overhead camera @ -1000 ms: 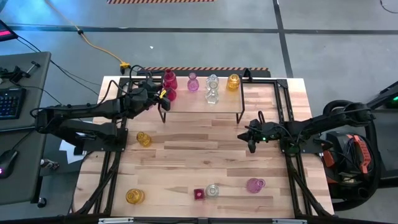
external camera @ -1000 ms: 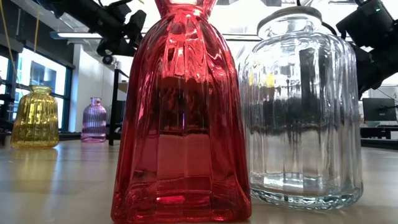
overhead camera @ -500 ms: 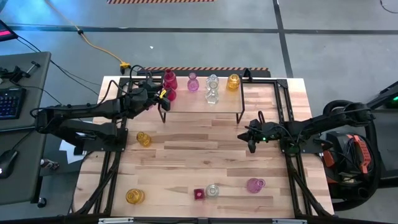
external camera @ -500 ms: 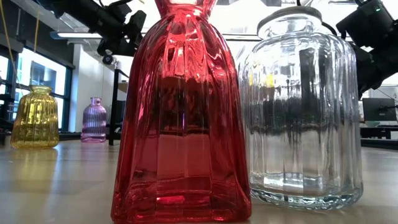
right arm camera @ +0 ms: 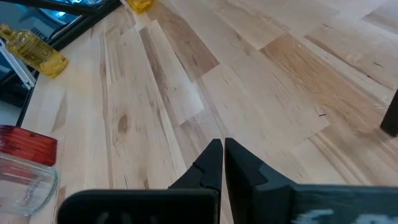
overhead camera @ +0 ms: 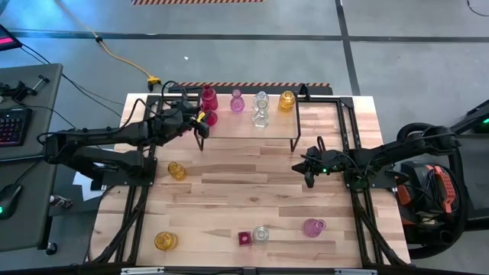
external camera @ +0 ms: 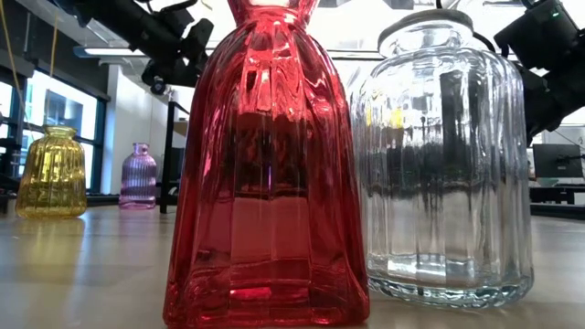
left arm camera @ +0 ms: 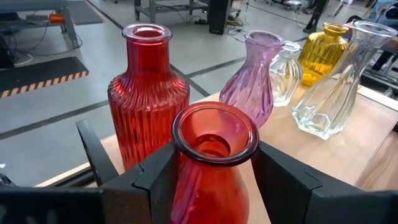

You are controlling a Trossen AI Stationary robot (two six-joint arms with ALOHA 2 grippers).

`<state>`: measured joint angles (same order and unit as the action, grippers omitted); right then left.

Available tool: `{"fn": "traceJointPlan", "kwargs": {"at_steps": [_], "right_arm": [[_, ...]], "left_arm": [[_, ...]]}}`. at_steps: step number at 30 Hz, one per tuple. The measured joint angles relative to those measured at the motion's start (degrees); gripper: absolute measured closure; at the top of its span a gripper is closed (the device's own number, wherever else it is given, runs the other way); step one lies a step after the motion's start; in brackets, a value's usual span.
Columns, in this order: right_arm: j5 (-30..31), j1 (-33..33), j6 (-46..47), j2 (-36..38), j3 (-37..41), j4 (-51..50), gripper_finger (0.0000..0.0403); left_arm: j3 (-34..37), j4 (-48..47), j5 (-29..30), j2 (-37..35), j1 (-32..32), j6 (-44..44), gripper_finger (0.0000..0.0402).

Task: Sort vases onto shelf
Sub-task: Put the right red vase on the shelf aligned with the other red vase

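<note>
**Left gripper clasps a red vase at the shelf's end**

While the right gripper (right arm camera: 222,163) hangs with its fingers pressed together over bare tabletop, holding nothing, the left gripper (left arm camera: 211,168) stands wide — its two dark fingers against either side of a round-mouthed red glass vase (left arm camera: 210,162). Just beyond that grip, on the light wood shelf (left arm camera: 329,155), stand a ribbed red glass bottle (left arm camera: 148,93) and a fluted pink glass vase (left arm camera: 250,81).

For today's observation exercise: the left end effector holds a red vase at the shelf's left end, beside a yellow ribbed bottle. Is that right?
Not quite. The ribbed bottle beside it is red, not yellow, as the left wrist view shows. The rest stands: the left end effector holds a red vase at the left end of the shelf.
</note>
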<state>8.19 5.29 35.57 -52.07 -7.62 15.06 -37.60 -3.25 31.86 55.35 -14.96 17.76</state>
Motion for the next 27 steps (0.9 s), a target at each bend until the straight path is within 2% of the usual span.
{"fn": "traceJointPlan", "kwargs": {"at_steps": [21,27], "right_arm": [[0.15,0.01,0.0,0.0,0.0,0.0,0.0402],[0.13,0.0,0.0,0.0,0.0,0.0,0.0402]], "left_arm": [[0.0,0.05,-0.19,0.0,-0.47,-0.72,0.0215],[0.0,-0.04,-2.93,0.15,-2.18,-0.31,0.0187]]}}
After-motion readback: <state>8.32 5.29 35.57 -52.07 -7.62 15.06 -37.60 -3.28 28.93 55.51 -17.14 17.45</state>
